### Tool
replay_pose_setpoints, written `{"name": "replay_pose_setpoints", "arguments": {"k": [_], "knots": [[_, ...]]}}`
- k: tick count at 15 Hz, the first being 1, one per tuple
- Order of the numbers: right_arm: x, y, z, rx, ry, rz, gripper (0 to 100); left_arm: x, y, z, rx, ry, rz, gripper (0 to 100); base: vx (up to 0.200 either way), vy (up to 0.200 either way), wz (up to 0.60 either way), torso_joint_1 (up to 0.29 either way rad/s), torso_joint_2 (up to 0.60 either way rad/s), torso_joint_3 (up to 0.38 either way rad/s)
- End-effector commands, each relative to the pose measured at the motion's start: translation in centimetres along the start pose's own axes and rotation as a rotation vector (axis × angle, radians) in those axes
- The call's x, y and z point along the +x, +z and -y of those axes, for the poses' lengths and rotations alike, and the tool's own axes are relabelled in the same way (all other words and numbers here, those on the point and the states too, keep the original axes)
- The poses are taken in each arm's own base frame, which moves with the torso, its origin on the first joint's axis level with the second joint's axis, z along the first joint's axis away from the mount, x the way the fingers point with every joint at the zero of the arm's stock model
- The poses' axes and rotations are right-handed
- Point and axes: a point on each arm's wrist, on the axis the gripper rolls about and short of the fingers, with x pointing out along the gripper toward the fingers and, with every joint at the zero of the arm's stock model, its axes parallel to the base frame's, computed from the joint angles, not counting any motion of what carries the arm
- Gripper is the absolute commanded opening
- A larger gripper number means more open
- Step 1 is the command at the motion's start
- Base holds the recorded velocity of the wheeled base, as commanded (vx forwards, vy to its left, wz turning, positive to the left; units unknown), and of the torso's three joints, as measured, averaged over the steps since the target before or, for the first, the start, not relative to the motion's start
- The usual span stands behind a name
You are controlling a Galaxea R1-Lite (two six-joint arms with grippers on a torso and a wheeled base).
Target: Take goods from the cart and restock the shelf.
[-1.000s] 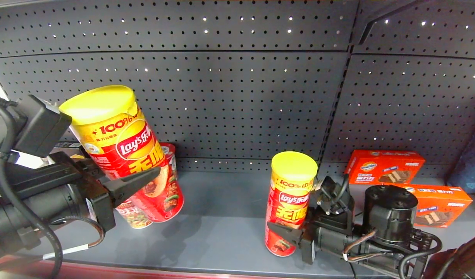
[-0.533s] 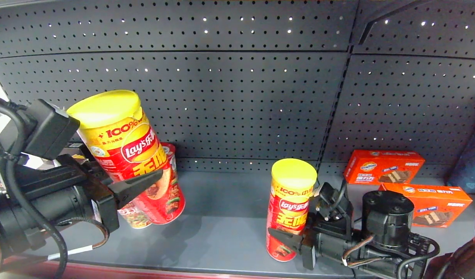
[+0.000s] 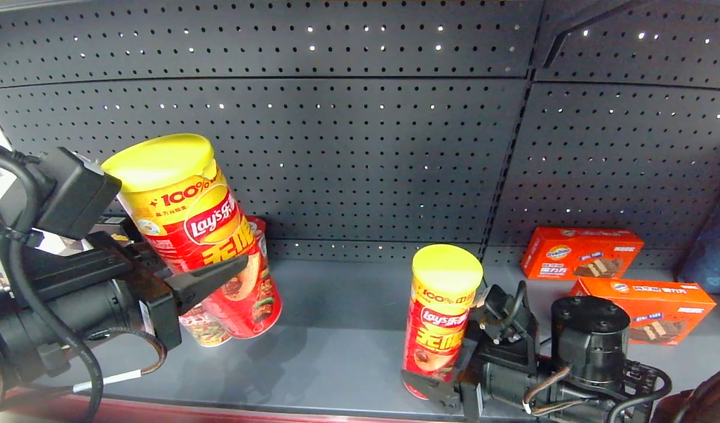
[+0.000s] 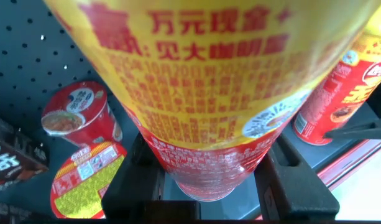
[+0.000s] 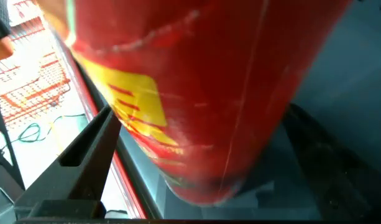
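Observation:
A tall red chips can with a yellow lid (image 3: 189, 217) hangs tilted over the left end of the grey shelf (image 3: 336, 335). My left gripper (image 3: 216, 267) is shut on its lower half. In the left wrist view the same can (image 4: 209, 93) sits between both fingers of that gripper (image 4: 212, 186). A second, similar can (image 3: 442, 311) stands nearly upright near the shelf's front edge, right of the middle. My right gripper (image 3: 448, 370) is open around its base. The right wrist view shows this can (image 5: 196, 81) close up, between the open gripper (image 5: 209, 174) fingers. It rests on the shelf.
Two cup noodle tubs (image 4: 81, 118) (image 4: 84, 186) lie on the shelf behind and under the left can. Two orange boxes (image 3: 580, 252) (image 3: 648, 308) lie at the right end. A dark pegboard wall (image 3: 336, 147) closes the back. Bare shelf lies between the two cans.
My right gripper has opened and let go of its can. The left can has shifted slightly to the right and down.

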Motion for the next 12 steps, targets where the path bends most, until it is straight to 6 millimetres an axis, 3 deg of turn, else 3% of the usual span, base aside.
{"name": "replay_pose_setpoints", "arguments": {"k": [1,6,12], "knots": [[-0.6,0.2,-0.2,-0.003,-0.006,0.008,100,0.1,0.3,0.0,0.002,-0.002,0.009,0,0.0,0.0,0.0,0.0,0.0,0.0],[-5.8,-0.3,-0.4,0.011,-0.07,0.003,100,4.2,1.4,1.1,0.023,-0.067,-0.017,0,0.0,0.0,0.0,0.0,0.0,0.0],[-8.4,0.2,-1.0,-0.001,-0.084,0.05,100,9.2,-0.3,1.9,0.021,-0.125,-0.124,0,0.0,0.0,0.0,0.0,0.0,0.0]]}}
